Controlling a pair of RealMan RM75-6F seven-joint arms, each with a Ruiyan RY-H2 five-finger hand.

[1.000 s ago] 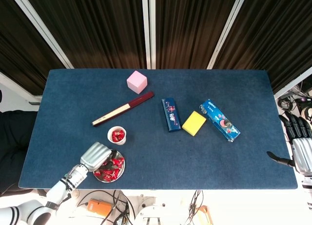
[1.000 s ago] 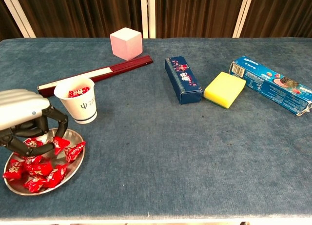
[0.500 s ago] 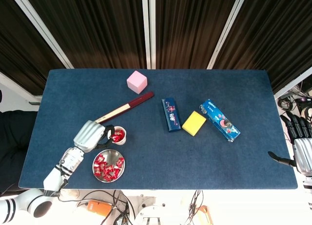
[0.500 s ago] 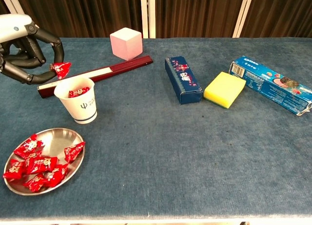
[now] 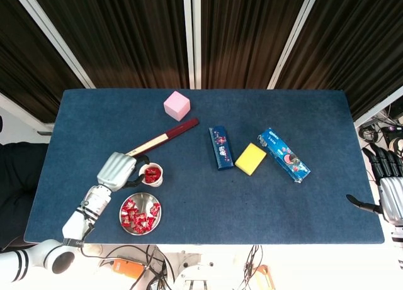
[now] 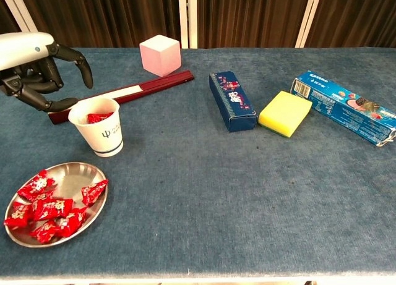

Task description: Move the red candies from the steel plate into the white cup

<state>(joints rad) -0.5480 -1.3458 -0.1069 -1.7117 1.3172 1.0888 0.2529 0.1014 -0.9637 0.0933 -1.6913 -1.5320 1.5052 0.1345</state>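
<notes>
A steel plate [image 6: 88,172] [image 5: 124,212] at the front left holds several red candies [image 6: 46,204] [image 5: 139,215]. Just behind it stands the white cup [image 6: 104,136] [image 5: 155,179] with red candies [image 6: 99,118] [image 5: 152,173] inside. My left hand [image 6: 37,68] [image 5: 117,170] hovers beside and above the cup's left rim, fingers apart, holding nothing. My right hand [image 5: 387,186] hangs past the table's right edge, fingers spread and empty; the chest view does not show it.
A dark red folded fan [image 6: 120,94] lies behind the cup, a pink cube [image 6: 160,54] further back. A dark blue box [image 6: 231,101], a yellow sponge [image 6: 285,113] and a blue biscuit pack [image 6: 344,106] lie to the right.
My left hand lifted a red candy from the plate, carried it over the cup and let it go; the fingers have now spread and the candy lies in the cup.
</notes>
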